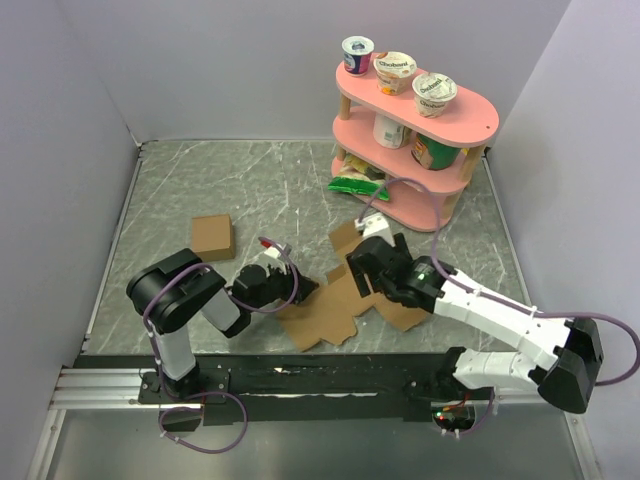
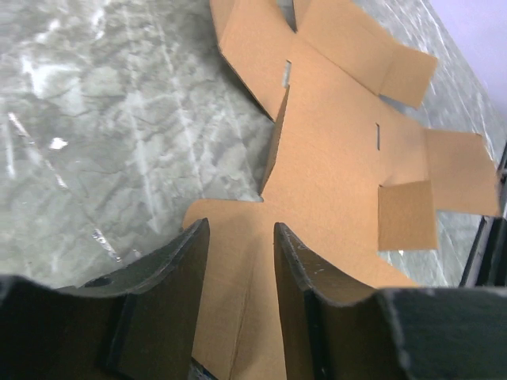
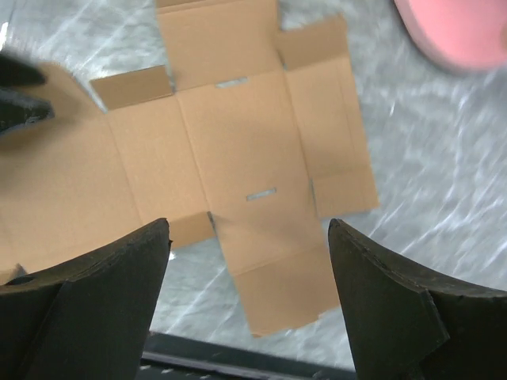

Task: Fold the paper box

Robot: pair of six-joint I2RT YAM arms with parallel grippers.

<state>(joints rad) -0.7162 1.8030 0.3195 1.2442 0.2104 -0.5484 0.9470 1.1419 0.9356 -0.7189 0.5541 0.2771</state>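
Left jaws stand half-open astride a rounded flap of the paper box [image 1: 330, 310], which lies unfolded at the near middle of the bench [image 1: 250, 180]; right jaws hang wide above it; a one-sided pinch may drag the sheet rather than crease it.

Top: high, from near edge, looking down over whole table [image 1: 250, 180]. Wrists: close, angled down, both sharing flat paper box [image 2: 341, 158].
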